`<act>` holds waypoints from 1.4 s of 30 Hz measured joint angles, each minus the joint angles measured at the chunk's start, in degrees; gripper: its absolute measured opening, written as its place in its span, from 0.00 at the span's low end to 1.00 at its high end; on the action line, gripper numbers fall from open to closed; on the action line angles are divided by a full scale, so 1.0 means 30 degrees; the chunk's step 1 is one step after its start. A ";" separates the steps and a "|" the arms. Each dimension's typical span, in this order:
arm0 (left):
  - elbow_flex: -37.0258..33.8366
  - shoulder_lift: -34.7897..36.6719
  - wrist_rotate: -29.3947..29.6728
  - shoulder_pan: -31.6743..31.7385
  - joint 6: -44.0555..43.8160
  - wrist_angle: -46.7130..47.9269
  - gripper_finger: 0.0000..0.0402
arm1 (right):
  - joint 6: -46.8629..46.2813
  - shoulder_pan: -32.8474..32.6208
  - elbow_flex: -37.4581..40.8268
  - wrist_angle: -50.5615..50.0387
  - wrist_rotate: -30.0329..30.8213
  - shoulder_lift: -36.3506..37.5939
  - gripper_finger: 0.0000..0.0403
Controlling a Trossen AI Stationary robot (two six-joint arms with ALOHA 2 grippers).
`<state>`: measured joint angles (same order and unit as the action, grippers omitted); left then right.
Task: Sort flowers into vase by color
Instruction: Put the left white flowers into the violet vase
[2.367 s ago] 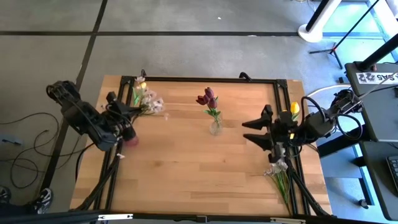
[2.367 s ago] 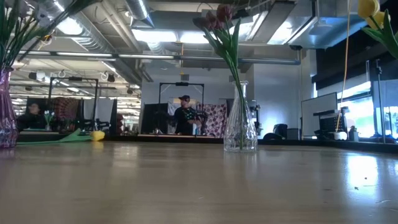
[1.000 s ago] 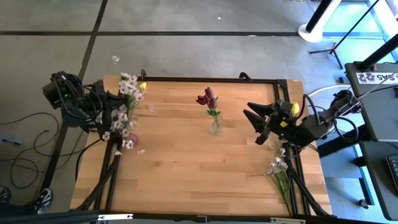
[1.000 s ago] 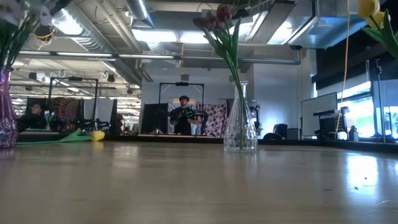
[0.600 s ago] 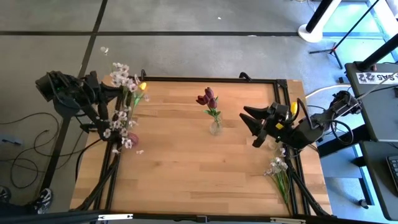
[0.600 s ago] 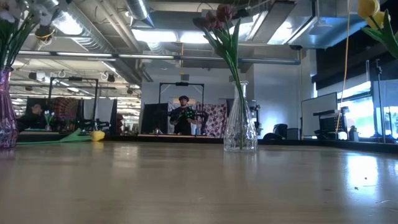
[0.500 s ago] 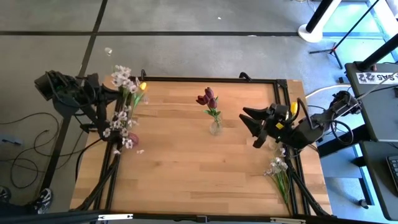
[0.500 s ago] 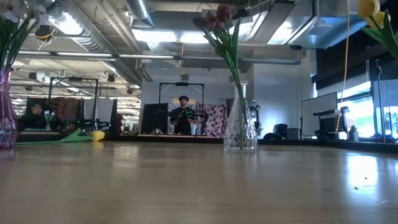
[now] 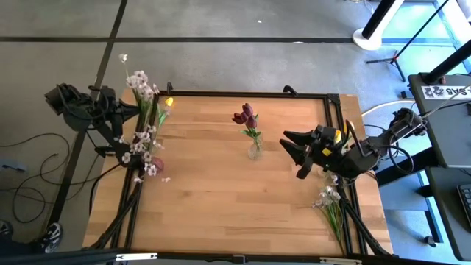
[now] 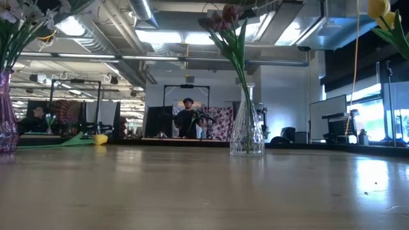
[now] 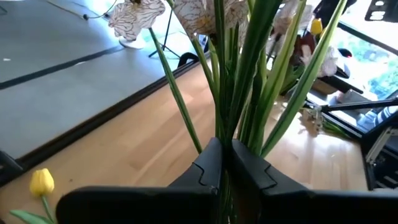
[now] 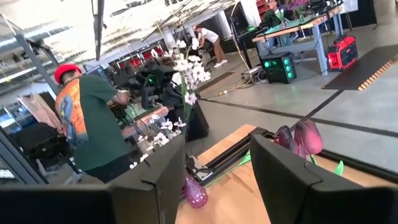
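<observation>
The left gripper [image 11: 225, 163] sits pinched tight at the table's left edge — arm folded outside it. The right gripper [image 9: 292, 154] hovers near the right edge, fingers parted.

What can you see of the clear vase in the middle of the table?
The clear vase looks like ribbed glass, with a narrow neck and a wider base. It stands upright, alone near the middle of the wooden table, a little toward the far edge. It holds dark red tulips on green stems that lean slightly. Neither claw touches it.
</observation>
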<state>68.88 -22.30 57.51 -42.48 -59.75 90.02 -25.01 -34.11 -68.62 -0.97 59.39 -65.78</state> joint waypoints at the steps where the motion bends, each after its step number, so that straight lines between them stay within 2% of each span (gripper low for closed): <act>1: -0.0299 0.0279 -0.0015 0.0000 -0.0010 0.0004 0.03 | -0.0186 0.0000 0.0000 0.0002 0.0005 0.0000 0.45; 7: -0.2045 0.1599 -0.0385 0.0000 0.0064 -0.0241 0.03 | -0.1586 0.0000 0.0000 0.0005 0.0022 0.0000 0.45; 14: -0.2301 0.2044 -0.0624 0.0000 0.1474 -0.1570 0.03 | -0.3186 0.0000 0.0000 0.0013 0.0030 0.0000 0.45; 18: -0.2305 0.2044 -0.1760 0.0000 0.3005 -0.2083 0.03 | -0.3206 0.0000 0.0000 0.0142 0.0043 0.0000 0.45; 24: -0.3486 0.2862 -0.2595 0.0328 0.3538 -0.2730 0.03 | -0.3214 -0.0003 0.0000 0.0230 0.0048 0.0000 0.45; 29: -0.5534 0.4186 -0.4932 0.0947 0.6036 -0.6352 0.03 | -0.3214 -0.0003 0.0000 0.0300 0.0212 0.0000 0.45; 32: -0.6338 0.4832 -0.5933 0.1352 0.7139 -0.7300 0.03 | -0.3221 -0.0002 0.0000 0.0302 0.0748 0.0000 0.45; 37: -0.6155 0.5252 -0.7227 0.1745 0.8142 -0.7476 0.03 | -0.3214 -0.0001 0.0000 0.0298 0.1244 0.0000 0.45; 42: -0.5441 0.5257 -1.0979 0.2187 0.9896 -0.8704 0.03 | -0.3214 0.0000 0.0000 0.0304 0.1415 0.0000 0.45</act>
<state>52.55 -6.52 24.58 -35.92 -30.06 63.91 -34.65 -34.11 -68.62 -0.05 63.64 -65.78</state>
